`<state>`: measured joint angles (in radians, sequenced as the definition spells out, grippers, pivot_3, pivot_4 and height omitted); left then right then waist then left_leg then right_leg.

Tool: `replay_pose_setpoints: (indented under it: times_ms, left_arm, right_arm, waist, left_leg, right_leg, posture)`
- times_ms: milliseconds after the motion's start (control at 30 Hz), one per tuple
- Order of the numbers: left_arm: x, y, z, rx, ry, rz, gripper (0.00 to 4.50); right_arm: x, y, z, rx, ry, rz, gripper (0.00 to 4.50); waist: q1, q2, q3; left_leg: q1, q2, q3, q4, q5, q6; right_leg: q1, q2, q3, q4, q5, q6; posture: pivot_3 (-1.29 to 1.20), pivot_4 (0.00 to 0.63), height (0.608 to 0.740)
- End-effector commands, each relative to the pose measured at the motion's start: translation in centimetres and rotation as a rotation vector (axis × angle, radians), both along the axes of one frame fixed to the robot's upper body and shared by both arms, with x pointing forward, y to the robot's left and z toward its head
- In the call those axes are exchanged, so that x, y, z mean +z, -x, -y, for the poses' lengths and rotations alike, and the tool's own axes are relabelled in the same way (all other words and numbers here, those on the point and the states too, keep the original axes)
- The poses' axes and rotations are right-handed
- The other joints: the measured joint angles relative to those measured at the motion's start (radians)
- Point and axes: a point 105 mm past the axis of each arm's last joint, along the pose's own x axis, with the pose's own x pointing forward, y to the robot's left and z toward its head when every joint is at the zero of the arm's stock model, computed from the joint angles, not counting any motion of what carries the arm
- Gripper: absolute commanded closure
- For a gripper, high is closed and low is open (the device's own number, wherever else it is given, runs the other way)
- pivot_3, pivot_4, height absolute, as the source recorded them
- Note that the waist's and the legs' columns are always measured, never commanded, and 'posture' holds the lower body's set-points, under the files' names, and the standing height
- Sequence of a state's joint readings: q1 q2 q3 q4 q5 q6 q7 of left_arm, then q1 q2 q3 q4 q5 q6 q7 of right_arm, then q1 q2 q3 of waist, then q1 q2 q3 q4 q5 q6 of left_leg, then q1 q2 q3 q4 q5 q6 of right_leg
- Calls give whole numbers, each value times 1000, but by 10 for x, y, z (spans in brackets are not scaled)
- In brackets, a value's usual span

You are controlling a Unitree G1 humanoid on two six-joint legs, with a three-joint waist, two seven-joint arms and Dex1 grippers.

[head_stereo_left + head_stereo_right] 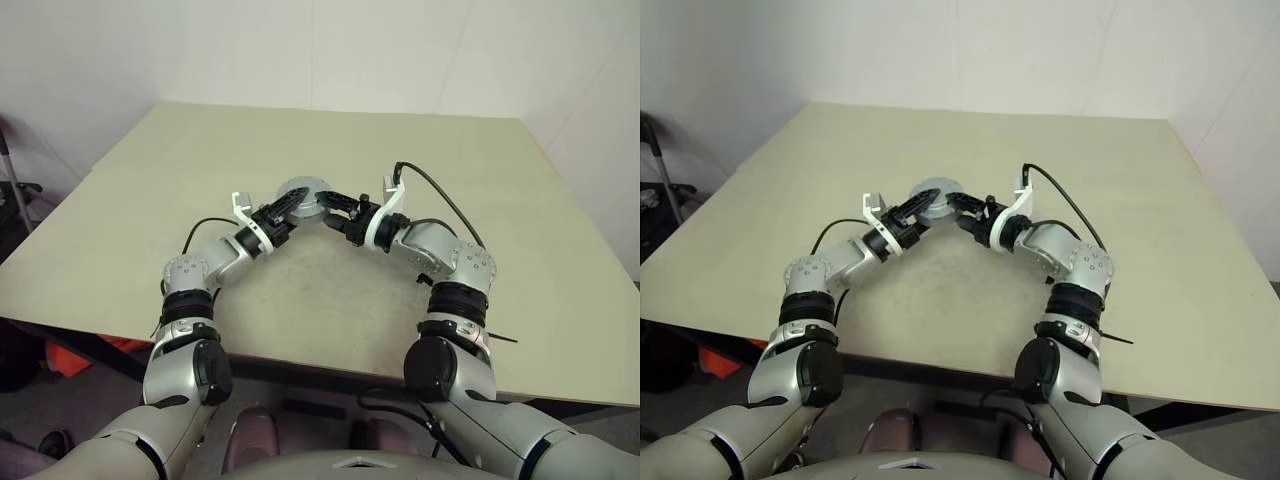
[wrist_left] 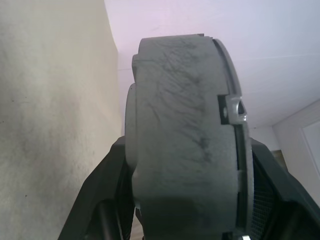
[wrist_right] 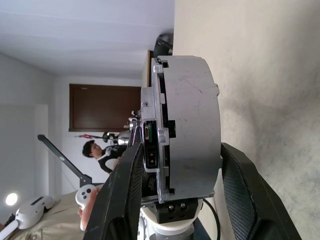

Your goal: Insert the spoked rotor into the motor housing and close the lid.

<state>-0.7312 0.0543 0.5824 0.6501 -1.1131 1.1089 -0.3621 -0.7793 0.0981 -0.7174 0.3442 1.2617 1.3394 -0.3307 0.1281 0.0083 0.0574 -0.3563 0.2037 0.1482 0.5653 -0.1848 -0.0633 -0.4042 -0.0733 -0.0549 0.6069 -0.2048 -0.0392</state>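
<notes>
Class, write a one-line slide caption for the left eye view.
Both grippers, left gripper and right gripper, grip the motor housing above the table.

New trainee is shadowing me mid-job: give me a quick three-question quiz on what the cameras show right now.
1. True or false: the motor housing lies flat on the table, untouched.
2. Which gripper's fingers bracket the housing: A) left gripper alone, B) right gripper alone, C) both?
3. In the right wrist view, what stands in the far background?

Key:
1. False: it is between the two grippers, held level above the table.
2. C.
3. A person, beside a dark doorway.
</notes>
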Motion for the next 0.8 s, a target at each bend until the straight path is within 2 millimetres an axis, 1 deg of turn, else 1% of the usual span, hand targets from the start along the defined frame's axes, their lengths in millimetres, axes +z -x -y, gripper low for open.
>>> replay_pose_setpoints:
  times_ms: [33, 100, 167, 200, 300, 333, 400, 467, 567, 667, 733, 800]
  left_arm:
    - [12, -3, 0, 12, -15, 44, 2205]
    - [11, -4, 1, 12, -18, 44, 2205]
    - [10, -4, 1, 16, -25, 44, 2205]
    - [10, -4, 0, 21, -28, 44, 2205]
    - [9, -7, -5, 52, -47, 51, 2205]
    - [8, -8, -8, 69, -60, 57, 2205]
    - [8, -11, -15, 109, -85, 74, 2205]
    - [9, -15, -32, 199, -120, 104, 2205]
    - [14, -25, -75, 389, -148, 129, 2205]
    - [18, -27, -116, 531, -165, 126, 2205]
    - [18, -26, -129, 565, -176, 125, 2205]
    - [14, -25, -146, 617, -214, 101, 2205]
  right_arm:
    - [20, -2, 1, -6, 5, 87, 2303]
    - [20, -3, 3, -17, 44, 117, 2303]
    - [19, -4, 5, -31, 66, 135, 1565]
    - [18, -6, 7, -51, 90, 142, 1335]
    - [7, -19, 22, -186, 256, 153, 276]
    - [4, -22, 26, -217, 302, 159, 34]
    - [-2, -26, 31, -258, 352, 166, 34]
    - [-5, -28, 33, -279, 369, 167, 34]
    - [-6, -26, 31, -258, 334, 176, 34]
    - [-8, -24, 33, -250, 330, 179, 34]
    - [-8, -24, 33, -242, 323, 181, 34]
    - [-7, -23, 33, -229, 316, 190, 34]
  waist:
    - [0, 0, 0]
    - [0, 0, 0]
    - [1, 0, 0]
    - [1, 0, 0]
    - [1, 0, 0]
    - [1, 0, 0]
    - [0, 0, 0]
    - [-3, 0, 0]
    - [-5, 0, 0]
    - [-6, 0, 0]
    - [-4, 0, 0]
    - [0, 0, 0]
  left_leg:
    - [0, 0, 0, 0, 0, 0]
    - [-1, 0, 0, 1, 0, 0]
    - [-2, 0, 0, 1, 0, 0]
    - [-2, 0, 0, 1, 0, 0]
    - [-4, 0, -1, 2, 0, 0]
    - [-4, 0, -1, 2, 0, 0]
    - [-5, 0, -1, 3, 0, 0]
    - [-6, 0, -1, 3, 0, 0]
    - [-7, 1, -1, 2, 0, 0]
    - [-8, 1, -1, 3, 0, 0]
    - [-7, 1, -1, 3, 0, 0]
    - [-7, 1, -1, 4, -1, 1]
  right_leg:
    - [0, 0, 0, 0, 0, 0]
    - [0, 0, 0, 0, 0, 0]
    - [0, 0, 0, 0, 0, 0]
    - [0, 0, 0, 0, 0, 0]
    - [0, 0, -1, 0, 0, 1]
    - [0, 0, -1, 0, 0, 1]
    - [0, 0, -1, 0, 1, 1]
    - [-1, 0, -1, 0, 1, 1]
    - [-2, 0, -1, 0, 1, 1]
    - [-4, 0, -1, 1, 1, 1]
    - [-4, 0, -1, 0, 1, 1]
    - [-4, 0, -2, 0, 1, 1]
  posture:
    - [0, 0, 740]
    - [0, 0, 740]
    - [0, 0, 740]
    - [0, 0, 740]
    - [0, 0, 740]
    - [0, 0, 740]
    - [0, 0, 740]
    - [0, 0, 740]
    - [0, 0, 740]
    - [0, 0, 740]
    - [0, 0, 740]
    - [0, 0, 740]
